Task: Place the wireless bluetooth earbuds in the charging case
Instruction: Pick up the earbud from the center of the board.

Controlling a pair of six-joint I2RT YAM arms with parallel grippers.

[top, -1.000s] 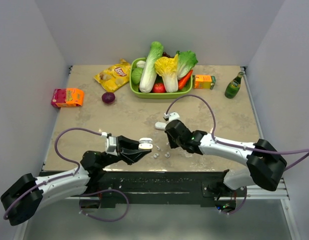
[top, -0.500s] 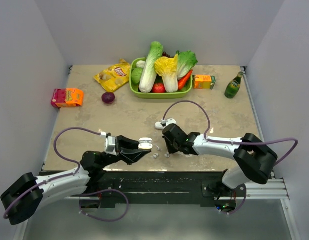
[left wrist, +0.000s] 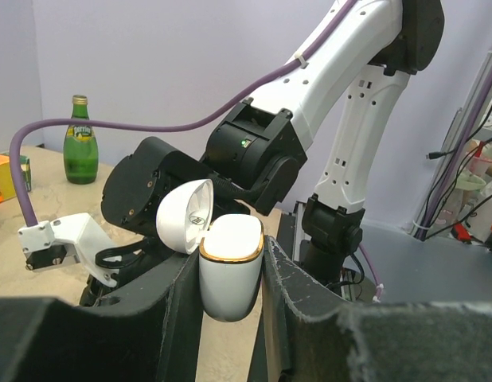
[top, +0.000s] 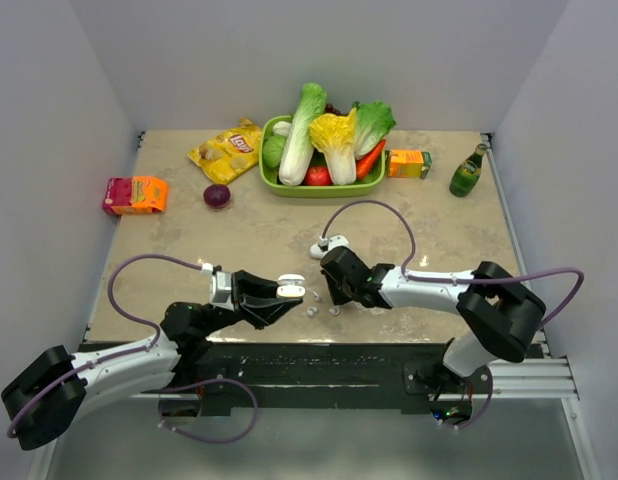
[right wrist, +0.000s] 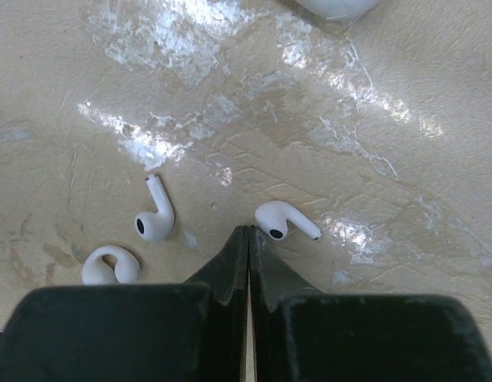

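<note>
Glossy white earbuds (right wrist: 154, 219) lie on the mottled beige table (right wrist: 373, 95) just beside the right gripper (right wrist: 247, 232), its tips pinched together, empty — one stem toward 12 o'clock, another toward 4. The left gripper (left wrist: 230, 255) clamps the smooth, gold-rimmed charging case (left wrist: 228, 288) upright, lid open.

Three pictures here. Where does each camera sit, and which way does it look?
Top external: fixed above and behind, looking down on the beige table; left arm and right arm show.
Left wrist: on the left arm, looking across the table; left tool clamps an open white gold-rimmed charging case, right arm beyond.
Right wrist: faces straight down; shut right tool beside white plastic earbuds.
Shared: top view also shows case and earbuds.
</note>
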